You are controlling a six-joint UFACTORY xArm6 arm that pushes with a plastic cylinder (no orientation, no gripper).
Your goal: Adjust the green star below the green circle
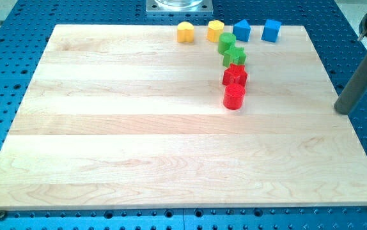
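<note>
Rod at the view's right edge, my tip (343,110) just off the board (139,128), bare and touching no block. The green star (234,57) lies well apart, toward the view's upper left of the tip, touching the green circle (227,43) just above it and the red star (235,76) just below. Star sits slightly to the view's right of the circle; the likely correction is a small leftward nudge, approached from the star's right side.
</note>
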